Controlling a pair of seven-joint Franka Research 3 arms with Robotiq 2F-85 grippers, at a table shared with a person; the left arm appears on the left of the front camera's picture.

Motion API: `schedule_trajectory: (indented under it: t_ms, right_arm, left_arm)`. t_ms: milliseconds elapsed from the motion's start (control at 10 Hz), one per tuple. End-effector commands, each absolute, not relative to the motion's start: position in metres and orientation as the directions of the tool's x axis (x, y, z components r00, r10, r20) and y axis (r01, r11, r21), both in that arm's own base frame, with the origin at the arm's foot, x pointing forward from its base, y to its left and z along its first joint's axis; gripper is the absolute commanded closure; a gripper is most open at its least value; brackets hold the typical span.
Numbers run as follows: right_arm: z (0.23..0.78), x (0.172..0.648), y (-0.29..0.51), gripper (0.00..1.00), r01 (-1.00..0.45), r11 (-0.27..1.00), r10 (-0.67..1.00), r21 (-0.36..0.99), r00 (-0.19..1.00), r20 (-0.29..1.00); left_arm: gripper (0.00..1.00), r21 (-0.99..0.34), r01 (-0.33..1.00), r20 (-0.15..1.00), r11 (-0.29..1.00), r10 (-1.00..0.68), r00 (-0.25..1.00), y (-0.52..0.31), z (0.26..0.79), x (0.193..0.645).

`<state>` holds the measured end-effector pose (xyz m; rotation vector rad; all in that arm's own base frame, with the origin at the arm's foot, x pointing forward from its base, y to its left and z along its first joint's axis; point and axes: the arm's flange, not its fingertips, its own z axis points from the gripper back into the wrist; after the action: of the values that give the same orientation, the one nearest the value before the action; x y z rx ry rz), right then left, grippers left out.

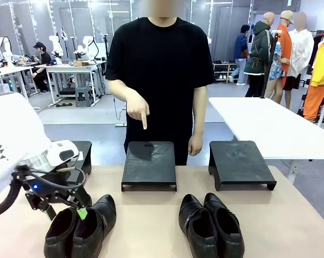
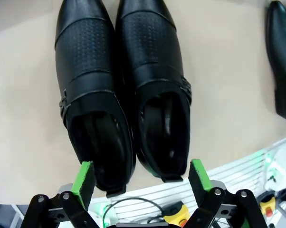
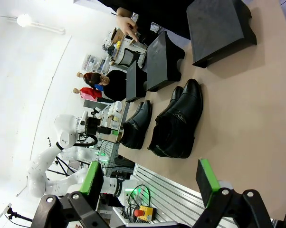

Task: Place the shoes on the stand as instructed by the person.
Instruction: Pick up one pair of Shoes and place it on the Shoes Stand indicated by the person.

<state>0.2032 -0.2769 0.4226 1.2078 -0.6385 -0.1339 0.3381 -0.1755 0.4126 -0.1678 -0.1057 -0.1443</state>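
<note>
Not started yet: shoes [image 1: 210, 228] sit before the stand [image 1: 149, 164] the person [image 1: 159, 64] points at; left gripper [image 2: 141, 172], right gripper [image 3: 150, 173] open, empty.

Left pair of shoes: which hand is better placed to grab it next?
Left. The left hand is open directly over the left pair of shoes; the right hand hangs well back.

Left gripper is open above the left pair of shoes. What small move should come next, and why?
Probably lower the left gripper straight down and close on the left pair of shoes. Its open pads hang just above the heel ends, and it holds nothing. The person's hand points down at the middle stand, likely the destination.
</note>
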Motion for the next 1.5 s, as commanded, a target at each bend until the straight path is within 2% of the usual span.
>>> schedule_trajectory:
  t_ms: [0,800,900,1000,1100,1200,1400]
  right_arm:
    - [0.424,0.202,-0.278,0.00,-0.239,0.367,-0.427,0.899,0.815,0.392]
    - [0.424,0.202,-0.278,0.00,-0.239,0.367,-0.427,0.899,0.815,0.392]
    - [0.424,0.202,-0.278,0.00,-0.239,0.367,-0.427,0.899,0.815,0.392]
    - [0.424,0.202,-0.278,0.00,-0.239,0.367,-0.427,0.899,0.815,0.392]
    - [0.424,0.202,-0.278,0.00,-0.239,0.367,-0.427,0.899,0.815,0.392]
    - [0.424,0.202,-0.278,0.00,-0.239,0.367,-0.427,0.899,0.815,0.392]
    - [0.424,0.202,-0.278,0.00,-0.239,0.367,-0.427,0.899,0.815,0.392]
  left_arm:
    - [0.00,-0.140,0.112,0.122,0.984,-0.095,0.988,-0.160,0.354,0.297]
    - [0.00,-0.068,0.085,0.131,0.994,-0.075,0.989,-0.164,0.309,0.292]
    - [0.10,-0.063,0.082,0.150,0.995,-0.072,0.986,-0.164,0.308,0.292]
    - [0.59,-0.046,0.091,0.158,0.995,-0.083,0.984,-0.164,0.308,0.291]
    - [0.69,-0.029,0.097,0.148,0.995,-0.092,0.985,-0.163,0.306,0.290]
    - [1.00,-0.020,0.098,0.149,0.995,-0.094,0.984,-0.163,0.306,0.289]
    - [1.00,-0.009,0.087,0.154,0.996,-0.084,0.984,-0.163,0.306,0.290]
